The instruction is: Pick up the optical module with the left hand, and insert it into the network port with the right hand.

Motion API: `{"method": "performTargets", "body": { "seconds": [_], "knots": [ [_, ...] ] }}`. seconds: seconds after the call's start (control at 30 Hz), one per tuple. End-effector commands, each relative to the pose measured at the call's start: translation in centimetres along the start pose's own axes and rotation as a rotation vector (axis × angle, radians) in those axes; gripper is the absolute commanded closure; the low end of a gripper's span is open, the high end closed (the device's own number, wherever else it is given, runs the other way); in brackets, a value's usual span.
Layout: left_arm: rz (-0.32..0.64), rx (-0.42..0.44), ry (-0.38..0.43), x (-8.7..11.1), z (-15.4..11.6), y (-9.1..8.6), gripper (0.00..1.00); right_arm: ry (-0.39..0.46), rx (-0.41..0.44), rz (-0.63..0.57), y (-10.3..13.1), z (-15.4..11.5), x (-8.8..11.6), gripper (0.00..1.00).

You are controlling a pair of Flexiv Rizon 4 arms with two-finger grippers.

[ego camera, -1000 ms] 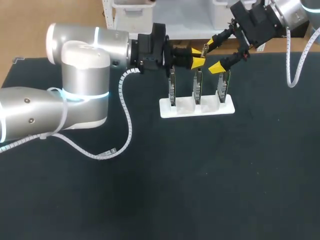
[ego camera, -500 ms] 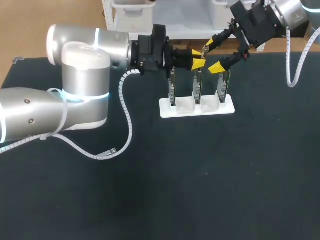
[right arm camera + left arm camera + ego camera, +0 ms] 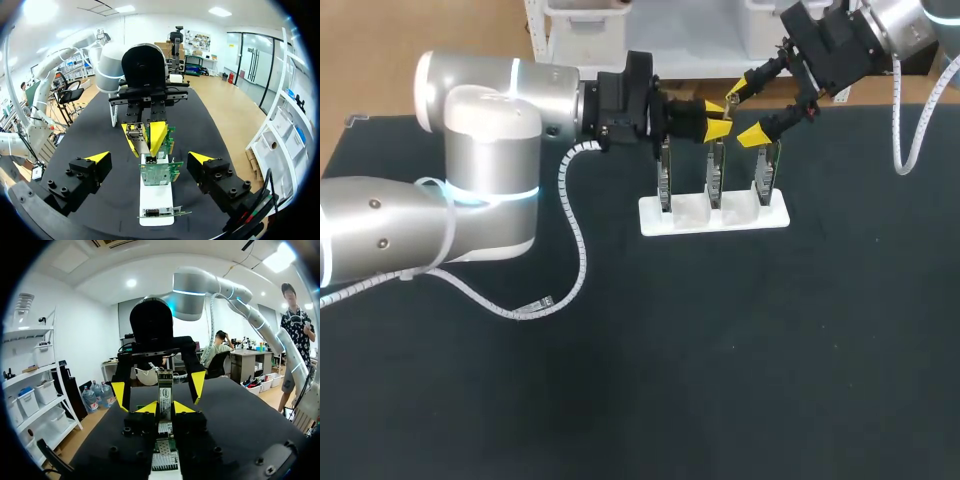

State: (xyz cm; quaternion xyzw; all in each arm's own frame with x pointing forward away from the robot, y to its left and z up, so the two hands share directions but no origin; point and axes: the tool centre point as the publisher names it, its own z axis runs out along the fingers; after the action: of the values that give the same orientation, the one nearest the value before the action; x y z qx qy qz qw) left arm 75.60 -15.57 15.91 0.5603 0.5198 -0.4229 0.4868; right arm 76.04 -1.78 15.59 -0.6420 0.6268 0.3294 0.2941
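Observation:
My left gripper [image 3: 717, 118] is shut on the optical module [image 3: 727, 102], a slim metal bar, and holds it in the air above the white holder [image 3: 713, 216]. In the left wrist view the optical module [image 3: 164, 394] stands up between the left gripper's yellow fingertips [image 3: 148, 407]. My right gripper [image 3: 745, 112] comes in from the far right, open, its fingers on either side of the module's free end without touching it. In the right wrist view the optical module [image 3: 136, 141] is ahead of the right gripper [image 3: 149, 158]. Three green circuit boards [image 3: 715, 172] with network ports stand upright in the holder.
The white holder [image 3: 155, 202] with its circuit boards [image 3: 159, 172] lies directly under both grippers, near the table's far edge. The left arm's cable [image 3: 535, 305] trails over the dark tabletop [image 3: 720, 350] at the left.
The left gripper has edged slightly to the right with the module, closer in between the right gripper's open fingers. The right arm has stayed still.

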Motion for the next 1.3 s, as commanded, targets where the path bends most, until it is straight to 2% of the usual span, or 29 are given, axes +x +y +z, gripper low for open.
{"method": "performTargets", "body": {
  "seconds": [0.03,0.33,0.53,0.93,1.3],
  "knots": [
    [0.002,-0.006,-0.001,0.0,0.0,-0.2,1.00,-0.001,0.003,-0.001,0.1,0.0,0.0,0.00],
    [0.002,-0.006,-0.001,0.0,0.0,-0.2,1.00,-0.001,0.003,-0.001,0.1,0.0,0.0,0.00],
    [0.002,-0.006,-0.001,0.0,0.0,-0.2,1.00,0.007,0.044,-0.001,-0.5,-0.9,0.2,0.00],
    [0.002,-0.006,-0.001,0.0,0.0,-0.2,1.00,-0.033,0.067,-0.049,0.0,-2.1,-1.5,0.00],
    [0.002,-0.006,-0.001,0.0,0.0,-0.2,1.00,-0.057,0.038,-0.067,0.2,-1.4,-2.7,0.00]
  ]
}}
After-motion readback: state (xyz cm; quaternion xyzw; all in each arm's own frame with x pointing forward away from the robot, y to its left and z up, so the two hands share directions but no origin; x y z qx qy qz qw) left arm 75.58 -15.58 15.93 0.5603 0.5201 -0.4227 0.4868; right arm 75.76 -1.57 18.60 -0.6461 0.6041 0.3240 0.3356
